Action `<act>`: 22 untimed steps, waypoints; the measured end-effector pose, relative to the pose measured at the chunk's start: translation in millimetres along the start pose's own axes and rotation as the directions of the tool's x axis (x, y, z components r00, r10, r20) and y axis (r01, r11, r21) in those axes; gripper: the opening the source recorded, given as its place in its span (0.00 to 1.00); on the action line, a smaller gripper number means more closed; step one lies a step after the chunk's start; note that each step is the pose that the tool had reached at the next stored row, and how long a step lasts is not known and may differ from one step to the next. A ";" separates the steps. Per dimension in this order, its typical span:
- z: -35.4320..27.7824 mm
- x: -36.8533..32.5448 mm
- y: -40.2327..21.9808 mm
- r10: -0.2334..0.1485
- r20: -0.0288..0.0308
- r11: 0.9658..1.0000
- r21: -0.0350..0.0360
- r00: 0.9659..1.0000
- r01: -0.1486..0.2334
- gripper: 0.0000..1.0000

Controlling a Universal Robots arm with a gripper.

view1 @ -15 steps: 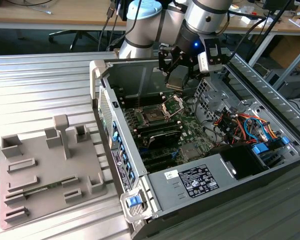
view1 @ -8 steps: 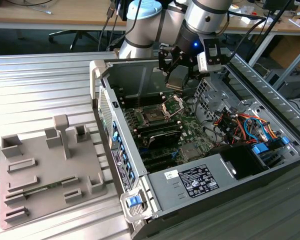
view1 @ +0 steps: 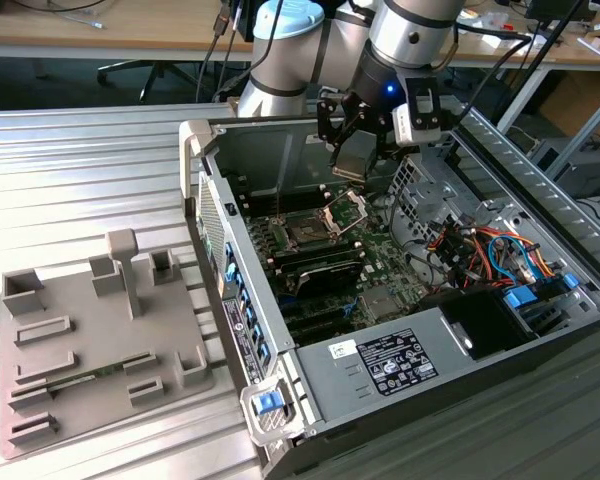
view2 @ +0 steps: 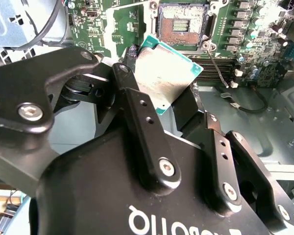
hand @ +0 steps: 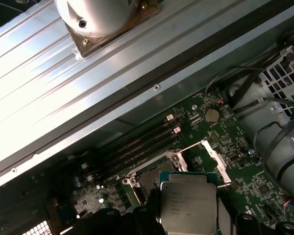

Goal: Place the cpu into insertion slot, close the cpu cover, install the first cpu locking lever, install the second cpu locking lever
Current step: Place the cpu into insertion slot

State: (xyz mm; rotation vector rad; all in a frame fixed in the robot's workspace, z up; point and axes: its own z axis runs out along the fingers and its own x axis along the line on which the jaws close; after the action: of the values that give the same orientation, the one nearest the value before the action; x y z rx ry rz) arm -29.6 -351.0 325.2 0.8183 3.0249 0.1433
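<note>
One end effector (view1: 357, 150), and we saw it pinching the cpu (view1: 352, 162) tilted in the exterior view's upper centre, above the bare socket (view1: 308, 232), whose cpu cover (view1: 346, 211) stood raised.

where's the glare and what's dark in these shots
First wrist view: the ribbed metal surface glares near white, and the cpu top has a dull sheen. Second wrist view: the claw is dark in the foreground, the board behind it brightly lit. Exterior view: no harsh glare.
</note>
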 end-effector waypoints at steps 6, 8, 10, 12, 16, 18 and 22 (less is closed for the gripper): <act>0.3 0.0 0.0 0.037 0.003 0.999 -0.001 0.999 -0.037 0.55; 0.3 0.0 0.0 0.046 0.004 0.999 -0.001 0.999 -0.046 0.55; 0.4 0.0 0.0 0.054 0.005 0.999 -0.001 0.999 -0.054 0.55; 0.4 0.0 0.0 0.064 0.006 0.998 -0.001 0.998 -0.064 0.55; 0.4 0.0 0.0 0.081 0.007 0.997 -0.002 0.997 -0.081 0.55; 0.5 0.0 -0.1 0.090 0.008 0.996 -0.002 0.996 -0.090 0.55; 0.6 0.0 -0.1 0.110 0.010 0.994 -0.003 0.994 -0.110 0.55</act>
State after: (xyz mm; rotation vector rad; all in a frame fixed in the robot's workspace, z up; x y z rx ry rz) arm -29.6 -351.0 324.5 0.9832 2.9701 0.1424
